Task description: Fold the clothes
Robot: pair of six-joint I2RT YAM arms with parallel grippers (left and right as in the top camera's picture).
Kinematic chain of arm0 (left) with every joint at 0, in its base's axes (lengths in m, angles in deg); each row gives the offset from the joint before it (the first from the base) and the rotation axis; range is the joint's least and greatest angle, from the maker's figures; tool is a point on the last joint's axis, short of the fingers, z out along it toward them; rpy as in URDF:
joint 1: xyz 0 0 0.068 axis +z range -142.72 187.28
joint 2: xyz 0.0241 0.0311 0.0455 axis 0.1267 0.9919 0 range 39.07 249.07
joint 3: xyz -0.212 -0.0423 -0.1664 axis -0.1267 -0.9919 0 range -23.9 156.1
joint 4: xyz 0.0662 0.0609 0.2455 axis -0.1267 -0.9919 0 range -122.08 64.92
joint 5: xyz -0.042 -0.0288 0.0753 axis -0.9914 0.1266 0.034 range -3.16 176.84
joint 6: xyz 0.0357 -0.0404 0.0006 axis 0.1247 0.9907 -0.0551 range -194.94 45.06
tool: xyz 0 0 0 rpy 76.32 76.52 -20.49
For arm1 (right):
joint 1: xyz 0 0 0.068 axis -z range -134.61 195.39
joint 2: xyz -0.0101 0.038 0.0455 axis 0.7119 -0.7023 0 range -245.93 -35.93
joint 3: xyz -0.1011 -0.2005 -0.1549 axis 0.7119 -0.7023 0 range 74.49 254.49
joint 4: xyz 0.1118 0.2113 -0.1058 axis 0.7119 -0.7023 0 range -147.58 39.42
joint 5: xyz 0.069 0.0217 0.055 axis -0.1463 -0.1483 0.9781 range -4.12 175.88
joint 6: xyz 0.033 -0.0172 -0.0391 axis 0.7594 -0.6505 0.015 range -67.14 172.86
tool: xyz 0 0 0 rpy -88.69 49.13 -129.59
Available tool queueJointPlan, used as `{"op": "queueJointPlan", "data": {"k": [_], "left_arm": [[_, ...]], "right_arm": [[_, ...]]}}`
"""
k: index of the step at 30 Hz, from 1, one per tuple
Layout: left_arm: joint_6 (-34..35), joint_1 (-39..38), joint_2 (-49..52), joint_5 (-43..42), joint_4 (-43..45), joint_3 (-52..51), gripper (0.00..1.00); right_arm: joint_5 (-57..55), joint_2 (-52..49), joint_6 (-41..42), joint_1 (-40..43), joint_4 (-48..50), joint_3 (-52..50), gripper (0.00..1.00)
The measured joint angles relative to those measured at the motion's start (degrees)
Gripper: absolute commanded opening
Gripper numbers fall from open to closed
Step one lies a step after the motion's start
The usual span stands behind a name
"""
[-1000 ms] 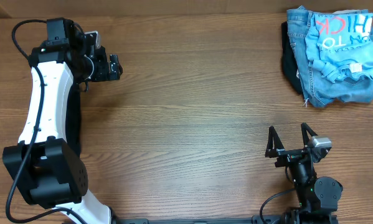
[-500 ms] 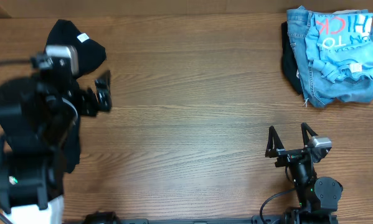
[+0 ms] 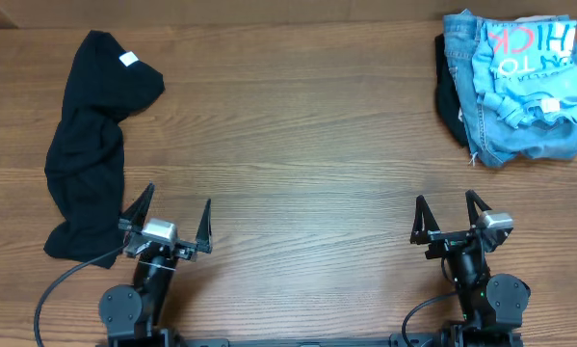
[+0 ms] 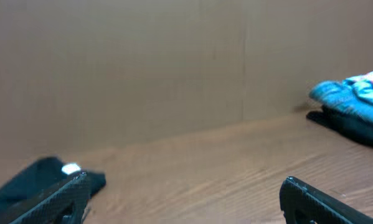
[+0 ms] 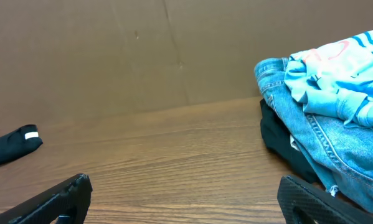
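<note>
**A:** where's your stuff sitting right now?

**B:** your black shirt (image 3: pixel 88 154) is lying loose in a long rumpled strip at the left of the bench (image 3: pixel 307 135), white neck tag (image 3: pixel 128 59) up at the far end; your light blue T-shirt (image 3: pixel 524 53) is bunched on top of the denim shorts (image 3: pixel 519 135) in the far right corner, with some black fabric (image 3: pixel 446 101) poking out underneath

**A:** and the jaws?

**B:** your left jaws are spread wide with nothing in them, at the near edge just beside that shirt's near end; right jaws same deal, wide apart and empty, near edge, well apart from the T-shirt pile
</note>
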Motion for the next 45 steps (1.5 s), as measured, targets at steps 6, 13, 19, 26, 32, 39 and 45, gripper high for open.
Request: {"op": "queueJointPlan", "data": {"k": [6,13,19,26,32,39,45], "left_arm": [[0.0,-3.48,-8.48,11.69,-17.92,-0.48,1.0],[0.04,-3.61,-8.52,13.81,-18.6,-0.48,1.0],[0.04,-3.61,-8.52,13.81,-18.6,-0.48,1.0],[0.04,-3.61,-8.52,13.81,-18.6,-0.48,1.0],[0.04,-3.61,-8.52,13.81,-18.6,-0.48,1.0],[0.04,-3.61,-8.52,13.81,-18.6,-0.48,1.0],[0.04,-3.61,-8.52,13.81,-18.6,-0.48,1.0]], "right_arm": [[0.02,-0.02,0.0,0.0,0.09,0.0,1.0],[0.02,0.0,0.0,0.0,0.04,0.0,1.0],[0.02,0.0,0.0,0.0,0.04,0.0,1.0],[0.04,0.0,0.02,0.0,0.02,0.0,1.0],[0.02,0.0,0.0,0.0,0.04,0.0,1.0],[0.02,0.0,0.0,0.0,0.07,0.0,1.0],[0.0,0.0,0.0,0.0,0.07,0.0,1.0]]}}
